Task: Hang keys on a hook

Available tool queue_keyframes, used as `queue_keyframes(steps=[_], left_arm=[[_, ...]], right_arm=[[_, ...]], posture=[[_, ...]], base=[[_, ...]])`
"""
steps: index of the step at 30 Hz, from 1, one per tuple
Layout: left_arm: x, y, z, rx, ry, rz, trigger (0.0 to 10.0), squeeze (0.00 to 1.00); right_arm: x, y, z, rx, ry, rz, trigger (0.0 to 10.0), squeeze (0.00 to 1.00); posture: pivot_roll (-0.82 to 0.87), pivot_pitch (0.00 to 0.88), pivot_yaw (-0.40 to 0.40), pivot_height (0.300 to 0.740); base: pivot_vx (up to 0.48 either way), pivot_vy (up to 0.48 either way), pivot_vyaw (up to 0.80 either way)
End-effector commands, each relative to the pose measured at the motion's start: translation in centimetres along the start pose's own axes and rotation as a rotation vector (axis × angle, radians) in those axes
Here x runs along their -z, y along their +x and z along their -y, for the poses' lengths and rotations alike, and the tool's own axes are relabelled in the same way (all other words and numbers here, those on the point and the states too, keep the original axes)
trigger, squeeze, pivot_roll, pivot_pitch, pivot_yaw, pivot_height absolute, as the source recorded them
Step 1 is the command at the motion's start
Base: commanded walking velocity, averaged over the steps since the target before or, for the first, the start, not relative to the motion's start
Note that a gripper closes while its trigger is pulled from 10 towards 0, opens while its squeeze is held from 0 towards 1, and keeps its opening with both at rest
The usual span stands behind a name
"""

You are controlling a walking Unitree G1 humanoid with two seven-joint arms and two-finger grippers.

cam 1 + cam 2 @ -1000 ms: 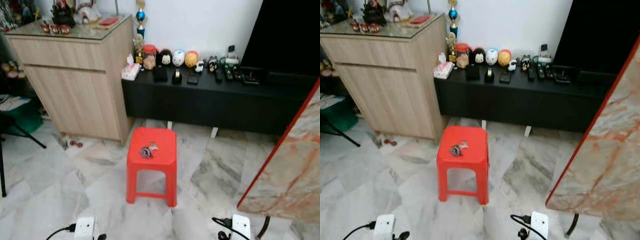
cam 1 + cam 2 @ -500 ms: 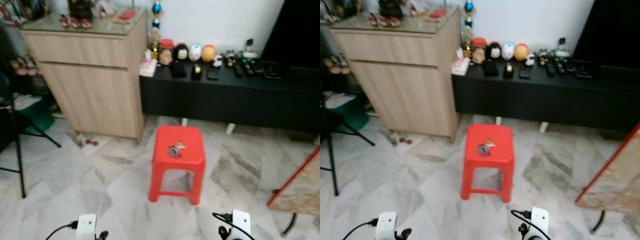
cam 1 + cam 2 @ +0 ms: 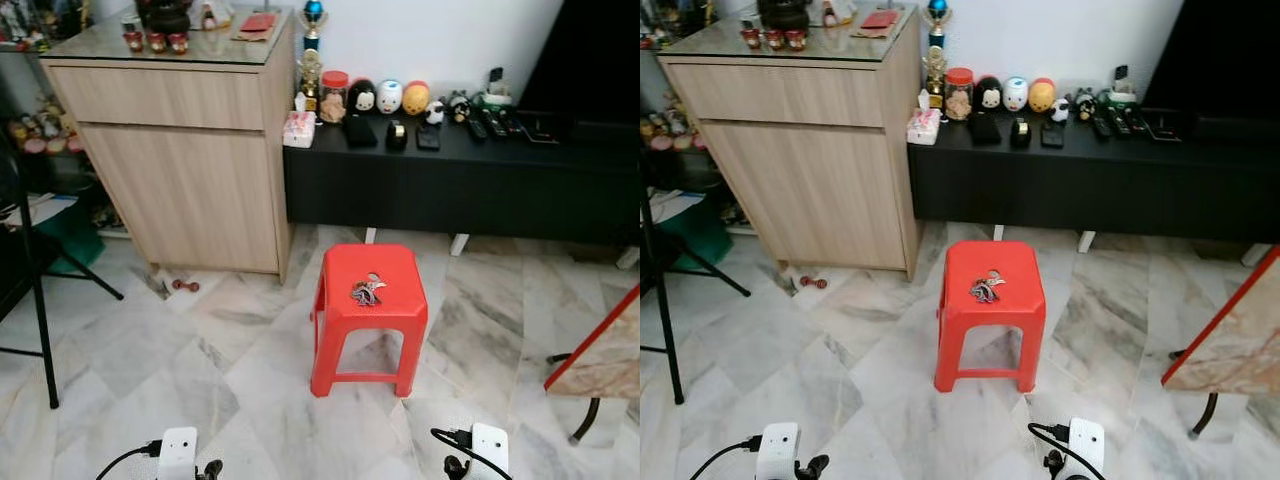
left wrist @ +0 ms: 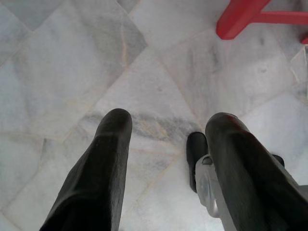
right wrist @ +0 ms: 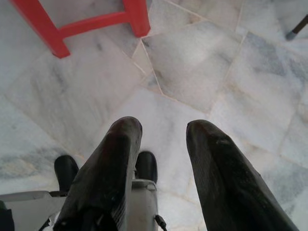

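red plastic stool (image 3: 368,300) bears metal keys (image 3: 366,291); both hands hang spread over marble.

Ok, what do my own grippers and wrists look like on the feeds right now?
Each gripper has two long, rounded matte-black fingers: left gripper, right gripper. In the head views, each wrist shows as a white boxy housing with black cables curling off it, left and right.

The keys (image 3: 367,291) lie on the stool (image 3: 400,310). Behind the stool stands the low bench (image 3: 450,185). The cabinet (image 3: 180,170) stands behind and left of the stool.
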State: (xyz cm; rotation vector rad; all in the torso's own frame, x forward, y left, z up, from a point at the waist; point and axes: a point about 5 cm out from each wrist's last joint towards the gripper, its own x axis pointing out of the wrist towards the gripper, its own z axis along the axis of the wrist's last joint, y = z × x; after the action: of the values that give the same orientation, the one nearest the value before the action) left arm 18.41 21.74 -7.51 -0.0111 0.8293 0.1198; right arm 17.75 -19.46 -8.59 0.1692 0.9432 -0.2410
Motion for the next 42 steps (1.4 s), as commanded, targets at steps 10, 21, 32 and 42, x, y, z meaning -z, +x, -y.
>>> queue_keyframes(steps=[10,21,32,42], left_arm=[[-0.02,0.03,0.2,0.001,-0.012,0.002,10.0,0.0],[-0.33,0.11,0.4,0.005,-0.013,0.015,10.0,0.0],[-0.49,0.16,0.63,0.01,-0.016,0.022,10.0,0.0],[-0.55,0.18,0.7,0.009,-0.023,0.025,10.0,0.0]], right_arm=[[-0.41,0.04,0.17,-0.011,-0.026,0.018,10.0,0.0],[-0.5,0.05,0.28,0.011,-0.027,0.022,10.0,0.0],[-0.63,0.07,0.29,0.006,-0.042,0.023,10.0,0.0],[-0.74,0.07,0.27,-0.001,-0.038,0.031,10.0,0.0]], posture=[[0.13,0.055,-0.022,0.74],[0.13,0.063,-0.023,0.74],[0.13,0.072,-0.024,0.74],[0.13,0.08,-0.027,0.74]], base=[[0.0,0.0,0.3],[0.088,0.0,0.0],[0.272,0.0,0.0],[0.281,0.0,0.17]])
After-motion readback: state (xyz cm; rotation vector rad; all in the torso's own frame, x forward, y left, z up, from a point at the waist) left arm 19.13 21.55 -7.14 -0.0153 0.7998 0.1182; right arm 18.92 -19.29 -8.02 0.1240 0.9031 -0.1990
